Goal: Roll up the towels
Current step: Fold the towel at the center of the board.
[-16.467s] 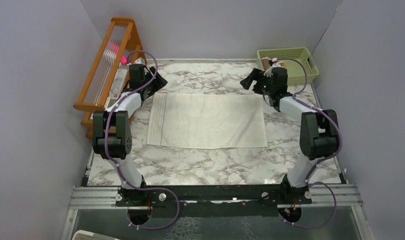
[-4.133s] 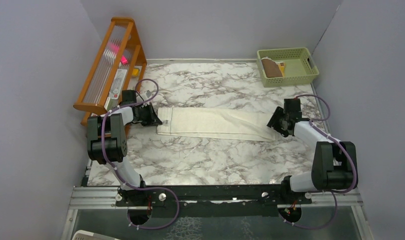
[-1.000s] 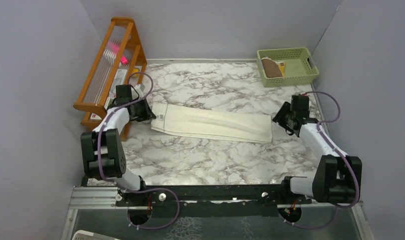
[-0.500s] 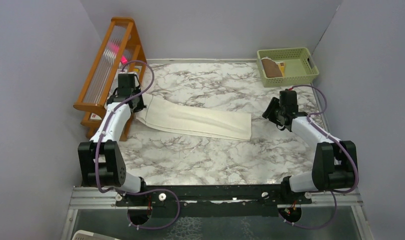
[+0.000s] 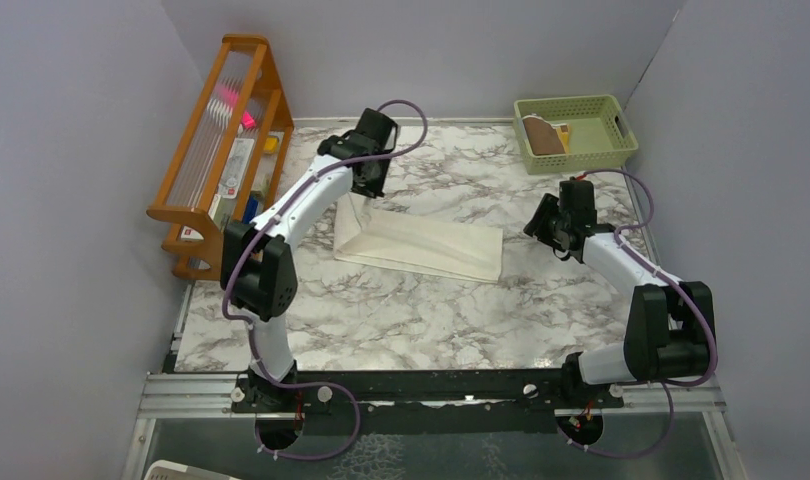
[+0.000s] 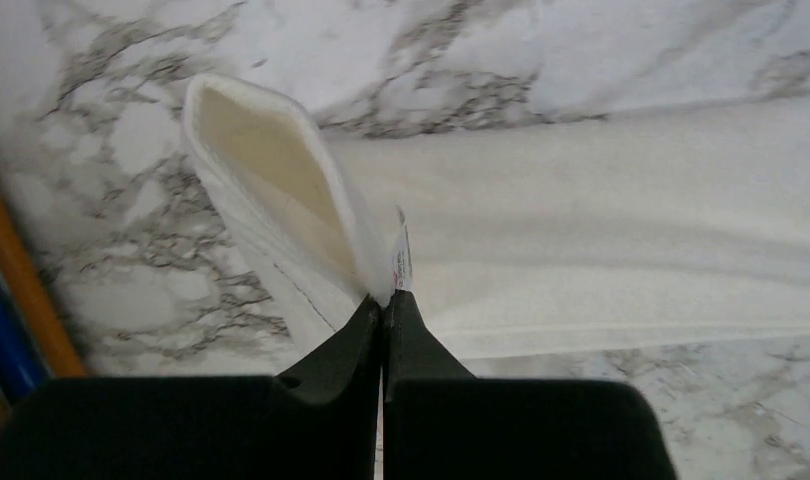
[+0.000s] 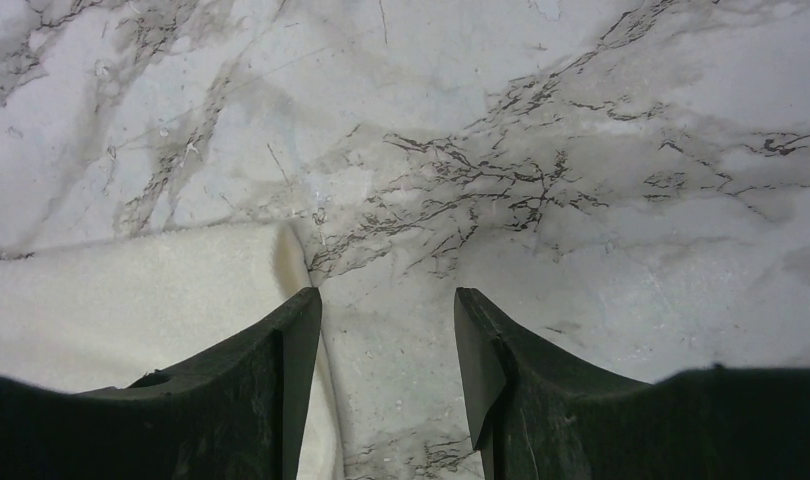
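Note:
A cream towel [image 5: 431,245], folded into a long strip, lies across the marble table [image 5: 421,320]. My left gripper [image 5: 362,190] is shut on its left end and holds that end up off the table. In the left wrist view the black fingers [image 6: 346,345] pinch the towel's [image 6: 631,230] corner beside its printed label [image 6: 402,262]. My right gripper [image 5: 539,228] hovers open just past the right end. Its left finger [image 7: 271,370] overlaps the towel's edge [image 7: 131,300] and nothing sits between the fingers. A brown towel [image 5: 543,135] lies in the green basket [image 5: 616,140].
A wooden rack [image 5: 216,130] holding small items stands along the left wall. The green basket sits in the back right corner. Grey walls close in the table on three sides.
My left arm has swung right and up with the cream towel's left end, folding it rightward and lifting that end. The right gripper moved slightly left, then stayed.

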